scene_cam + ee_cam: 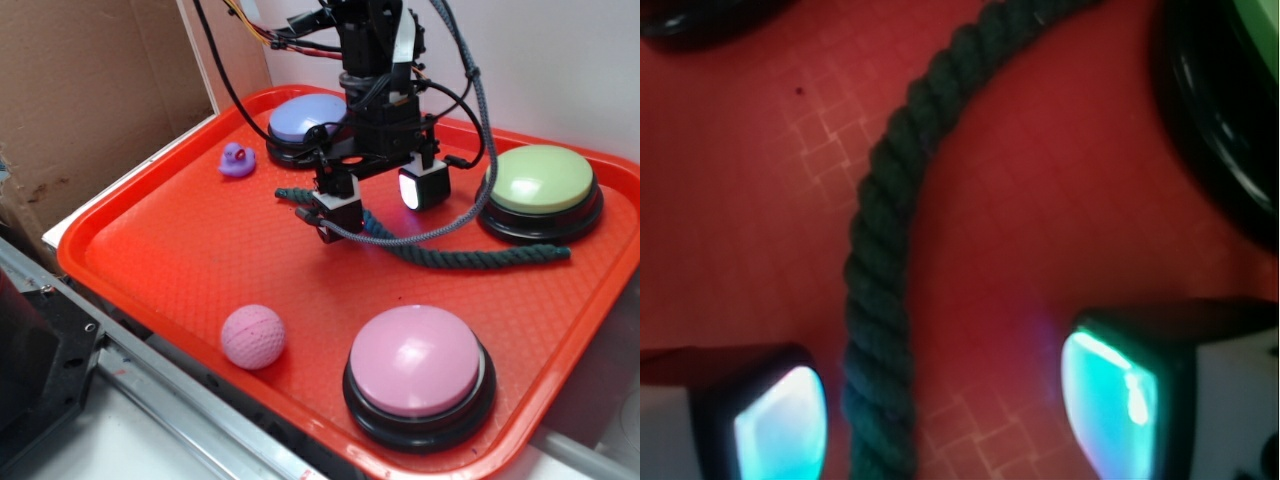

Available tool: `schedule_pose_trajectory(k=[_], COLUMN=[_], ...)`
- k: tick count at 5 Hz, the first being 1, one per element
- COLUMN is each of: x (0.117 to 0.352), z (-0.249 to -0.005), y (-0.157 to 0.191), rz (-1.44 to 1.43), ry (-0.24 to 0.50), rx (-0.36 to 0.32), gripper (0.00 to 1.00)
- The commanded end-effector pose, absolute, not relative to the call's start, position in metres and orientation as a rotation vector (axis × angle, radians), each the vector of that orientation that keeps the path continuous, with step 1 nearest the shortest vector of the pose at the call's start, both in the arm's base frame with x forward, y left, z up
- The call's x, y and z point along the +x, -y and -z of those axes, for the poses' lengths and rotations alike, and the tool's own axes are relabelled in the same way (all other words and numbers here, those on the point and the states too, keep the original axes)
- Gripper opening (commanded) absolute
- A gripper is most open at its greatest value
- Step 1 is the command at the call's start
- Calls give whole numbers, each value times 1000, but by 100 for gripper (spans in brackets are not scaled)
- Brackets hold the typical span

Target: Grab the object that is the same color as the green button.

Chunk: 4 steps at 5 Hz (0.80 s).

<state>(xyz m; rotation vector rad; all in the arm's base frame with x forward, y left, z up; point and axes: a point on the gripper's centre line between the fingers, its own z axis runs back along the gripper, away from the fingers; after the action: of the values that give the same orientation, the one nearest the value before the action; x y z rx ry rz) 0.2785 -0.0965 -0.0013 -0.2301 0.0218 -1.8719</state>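
Note:
A dark green twisted rope (480,258) lies across the middle of the red tray (150,260), running from near the lavender button towards the green button (545,180), a pale yellow-green dome on a black base at the back right. My gripper (381,200) hangs low over the rope's left part, open. In the wrist view the rope (880,290) runs up between the two lit fingertips of the gripper (940,410), close to the left pad (780,425) and well apart from the right pad (1105,400). The green button's black base (1220,120) fills the upper right corner.
A lavender-blue button (300,122) stands behind the arm, with a small purple duck (237,160) to its left. A pink ball (252,337) and a pink-domed button (418,360) sit near the tray's front edge. Cardboard (90,100) stands at the left.

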Motion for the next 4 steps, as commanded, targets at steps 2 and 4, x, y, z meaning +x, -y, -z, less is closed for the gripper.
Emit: schedule_pose_trajectory(k=[2, 4], x=[279, 279], z=[1, 0], y=[97, 96], rz=[1868, 1870], ry=[-23, -25], rx=[-238, -242], gripper=[0, 0])
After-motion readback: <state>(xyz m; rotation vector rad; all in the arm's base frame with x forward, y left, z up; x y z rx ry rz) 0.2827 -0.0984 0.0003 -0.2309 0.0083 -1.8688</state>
